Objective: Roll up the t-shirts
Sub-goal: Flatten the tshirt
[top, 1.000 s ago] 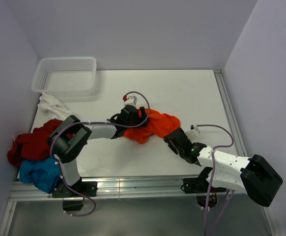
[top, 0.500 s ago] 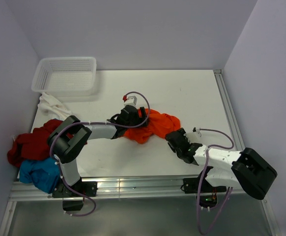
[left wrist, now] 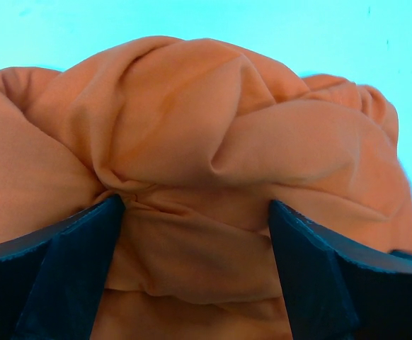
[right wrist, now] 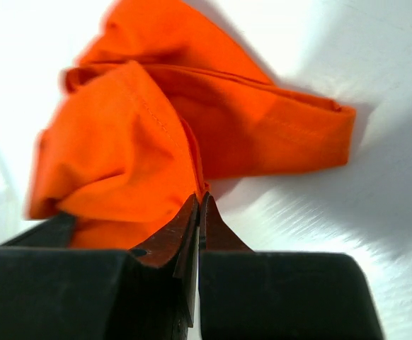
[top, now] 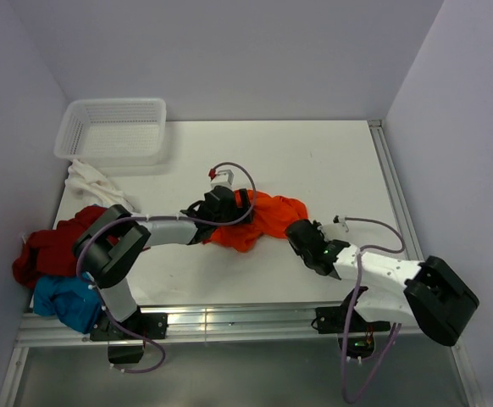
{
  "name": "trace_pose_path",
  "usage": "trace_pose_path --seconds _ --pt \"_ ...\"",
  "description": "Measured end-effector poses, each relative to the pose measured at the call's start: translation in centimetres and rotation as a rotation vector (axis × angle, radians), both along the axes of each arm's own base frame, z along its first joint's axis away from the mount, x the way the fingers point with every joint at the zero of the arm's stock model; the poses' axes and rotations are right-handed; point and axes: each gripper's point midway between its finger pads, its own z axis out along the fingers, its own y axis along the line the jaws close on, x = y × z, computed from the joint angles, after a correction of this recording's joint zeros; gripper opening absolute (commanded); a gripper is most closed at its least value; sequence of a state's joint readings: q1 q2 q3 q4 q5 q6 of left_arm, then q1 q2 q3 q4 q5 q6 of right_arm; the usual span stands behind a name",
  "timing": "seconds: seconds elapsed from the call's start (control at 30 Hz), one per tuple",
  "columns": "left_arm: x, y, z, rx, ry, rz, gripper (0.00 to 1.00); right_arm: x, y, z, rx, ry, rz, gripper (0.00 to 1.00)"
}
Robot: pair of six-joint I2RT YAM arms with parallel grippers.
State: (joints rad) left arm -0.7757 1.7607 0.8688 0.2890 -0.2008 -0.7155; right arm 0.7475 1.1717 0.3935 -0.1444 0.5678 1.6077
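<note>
Overhead shows one basket (top: 115, 101) and four t-shirts, orange (top: 263, 216), dark red (top: 52, 246), blue (top: 64, 298), white (top: 90, 181); wrist views alone show my left gripper (left wrist: 195, 205) gaping wide around the orange bunch, my right gripper (right wrist: 200, 202) closed tight at its edge

Orange shirt (top: 263, 219): lay bunched mid-surface (top: 340, 161).
Left gripper (top: 221, 206): sat on its left end.
Right gripper (top: 300, 235): low, just beside its right edge.
Basket (top: 111, 129): stood far-left.
White shirt (top: 90, 181), red shirt (top: 52, 246), blue shirt (top: 64, 298): lay heaped along left edge.
</note>
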Motion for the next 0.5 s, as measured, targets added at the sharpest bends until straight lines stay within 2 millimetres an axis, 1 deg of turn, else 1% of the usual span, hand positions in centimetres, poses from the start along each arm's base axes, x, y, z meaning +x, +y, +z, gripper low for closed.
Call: trace_pose_path --seconds 0.1,0.13,0.27,0.33,0.37,0.5 --pt "-0.8 0.7 0.4 0.015 0.000 0.005 0.98 0.0 0.0 2.2 0.027 -0.051 0.016 0.00" --pt "-1.1 1.0 0.6 0.017 -0.002 0.006 1.00 0.0 -0.1 3.2 0.038 -0.075 0.021 0.00" --pt "-2.5 2.4 1.7 0.016 -0.018 0.007 0.99 0.5 -0.2 7.5 0.054 -0.181 0.047 0.00" --pt "-3.2 3.1 2.8 0.011 -0.038 0.008 1.00 1.0 -0.2 10.3 0.055 -0.253 0.067 0.00" --pt "-3.5 3.5 3.5 0.004 -0.053 0.011 0.99 1.1 -0.2 11.4 0.052 -0.282 0.078 0.00" --pt "-4.2 4.5 6.6 -0.033 -0.120 0.020 0.99 1.5 -1.0 17.2 0.032 -0.438 0.113 0.00"
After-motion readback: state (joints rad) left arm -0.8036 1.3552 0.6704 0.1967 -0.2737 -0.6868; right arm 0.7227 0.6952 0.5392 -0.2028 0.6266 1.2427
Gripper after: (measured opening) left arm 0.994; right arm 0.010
